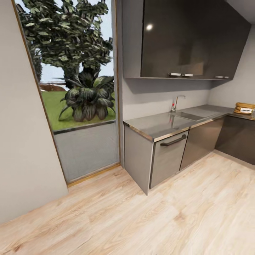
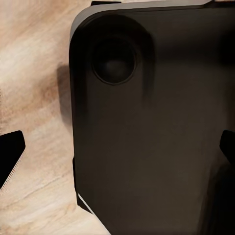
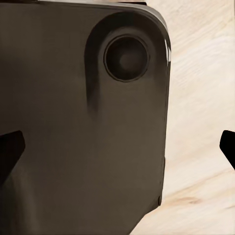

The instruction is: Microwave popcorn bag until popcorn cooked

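The popcorn bag (image 1: pixel 244 108), a squat tan sack with a white label, sits at the far right on the grey countertop (image 1: pixel 159 125) of the kitchen's L-shaped run. The microwave is out of view. In the left wrist view my left gripper (image 2: pixel 119 152) hangs open over the robot's dark base (image 2: pixel 147 127), its black fingertips (image 2: pixel 11 155) at the picture's edges. My right gripper (image 3: pixel 119 149) is open too, above the same dark base (image 3: pixel 83 122), holding nothing. Both are far from the bag.
A sink with a tap (image 1: pixel 177 102) is set in the counter. Dark wall cabinets (image 1: pixel 191 39) hang above it. A grey drawer front with a handle (image 1: pixel 169 159) faces the wood floor (image 1: pixel 159 219). A tall glass door (image 1: pixel 78 88) shows a garden at left.
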You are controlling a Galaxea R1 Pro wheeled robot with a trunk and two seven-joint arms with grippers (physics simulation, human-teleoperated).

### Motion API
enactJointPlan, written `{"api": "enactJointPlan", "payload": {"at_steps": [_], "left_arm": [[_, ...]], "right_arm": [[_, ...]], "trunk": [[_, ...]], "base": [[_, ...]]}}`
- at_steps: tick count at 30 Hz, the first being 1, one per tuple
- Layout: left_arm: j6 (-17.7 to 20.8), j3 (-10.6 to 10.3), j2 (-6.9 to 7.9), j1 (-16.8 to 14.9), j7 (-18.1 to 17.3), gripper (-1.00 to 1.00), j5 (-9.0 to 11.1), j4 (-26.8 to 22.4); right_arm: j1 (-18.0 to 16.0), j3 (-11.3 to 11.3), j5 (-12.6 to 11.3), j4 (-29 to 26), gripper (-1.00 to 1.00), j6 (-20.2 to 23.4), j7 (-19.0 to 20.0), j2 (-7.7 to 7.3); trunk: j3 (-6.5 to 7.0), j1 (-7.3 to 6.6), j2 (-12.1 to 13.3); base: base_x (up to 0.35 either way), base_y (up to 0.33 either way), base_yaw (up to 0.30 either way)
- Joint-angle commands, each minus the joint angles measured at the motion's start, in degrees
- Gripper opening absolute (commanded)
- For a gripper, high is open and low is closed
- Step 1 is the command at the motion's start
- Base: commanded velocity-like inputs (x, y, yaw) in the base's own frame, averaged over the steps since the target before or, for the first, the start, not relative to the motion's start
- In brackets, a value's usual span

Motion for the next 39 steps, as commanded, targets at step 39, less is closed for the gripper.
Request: {"api": "enactJointPlan", "payload": {"at_steps": [39], "left_arm": [[-1.74, 0.14, -0.08, -0.01, 0.43, 1.00, 0.07, -0.01]], "right_arm": [[-0.01, -0.17, -0.05, 0.03, 1.00, -0.92, -0.08, -0.39]], "trunk": [[-0.04, 0.00, -0.02]], "base": [[0.000, 0.000, -0.250]]}}
